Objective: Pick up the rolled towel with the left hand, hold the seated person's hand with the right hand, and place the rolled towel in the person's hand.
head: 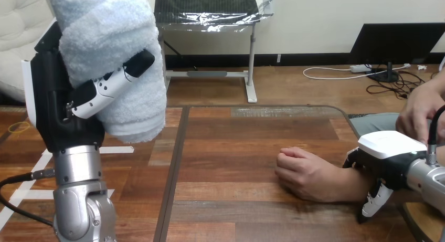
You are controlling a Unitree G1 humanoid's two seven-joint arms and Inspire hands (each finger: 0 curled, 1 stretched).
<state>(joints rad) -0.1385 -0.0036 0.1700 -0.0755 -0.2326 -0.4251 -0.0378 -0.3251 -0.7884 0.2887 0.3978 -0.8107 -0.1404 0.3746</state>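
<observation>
Up left, the rolled towel (113, 53) is gripped by the left hand (60, 108); the person's wrist (349, 187) is under the still open right hand (391, 145); towel delivery is judged next.

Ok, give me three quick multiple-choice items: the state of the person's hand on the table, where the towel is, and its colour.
1. The person's hand on the table is: A) curled in a fist B) flat, palm up C) fingers spread wide
2. The rolled towel is: A) lying on the table B) raised in the left hand C) in the person's hand
3. The towel's colour: A) light blue B) red C) black
Answers: 1 A, its fingers are tucked in. 2 B, the left hand's fingers wrap it above the table. 3 A, its pile is pale blue.
</observation>
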